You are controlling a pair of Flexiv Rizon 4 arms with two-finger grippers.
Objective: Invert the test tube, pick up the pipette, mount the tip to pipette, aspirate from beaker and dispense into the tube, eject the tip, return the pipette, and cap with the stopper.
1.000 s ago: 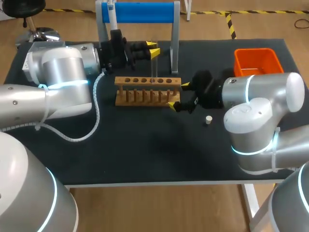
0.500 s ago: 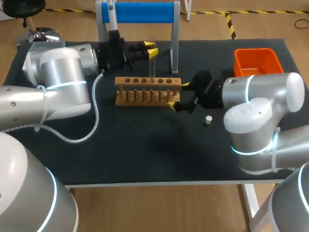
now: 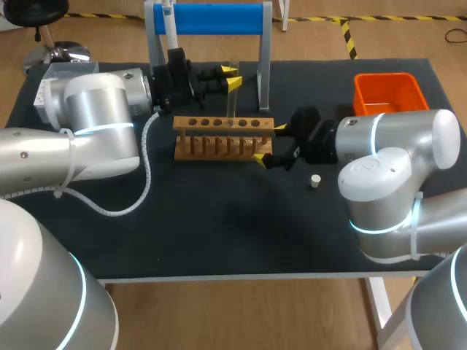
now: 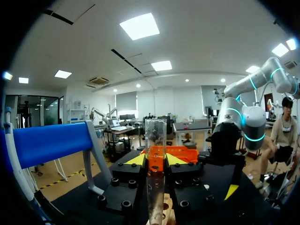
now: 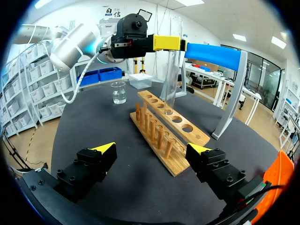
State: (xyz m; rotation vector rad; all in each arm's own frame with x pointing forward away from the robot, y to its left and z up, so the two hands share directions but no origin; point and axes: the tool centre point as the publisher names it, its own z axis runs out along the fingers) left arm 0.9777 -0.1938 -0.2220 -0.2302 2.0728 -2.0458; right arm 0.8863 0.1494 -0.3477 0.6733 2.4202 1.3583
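My left gripper (image 3: pixel 229 78) is shut on a clear test tube (image 3: pixel 232 98), held upright over the wooden rack (image 3: pixel 224 136). In the left wrist view the test tube (image 4: pixel 155 140) stands between the yellow tips of the gripper (image 4: pixel 155 161), its mouth up. Seen from the right wrist, the tube (image 5: pixel 172 65) reaches down to a hole in the rack (image 5: pixel 165 133). My right gripper (image 5: pixel 153 157) is open, its fingers either side of the rack's near end without touching it. A small stopper (image 3: pixel 315 180) lies on the mat. The pipette (image 3: pixel 169 23) hangs on the blue stand (image 3: pixel 208 18). A beaker (image 5: pixel 118 93) stands beyond the rack.
An orange bin (image 3: pixel 389 91) sits at the back right corner of the table. A clear box (image 3: pixel 55 71) is at the back left. The blue stand's legs (image 3: pixel 263 80) rise just behind the rack.
My left gripper has shifted slightly with the tube, which still stands at about the same height. The right arm has not moved.
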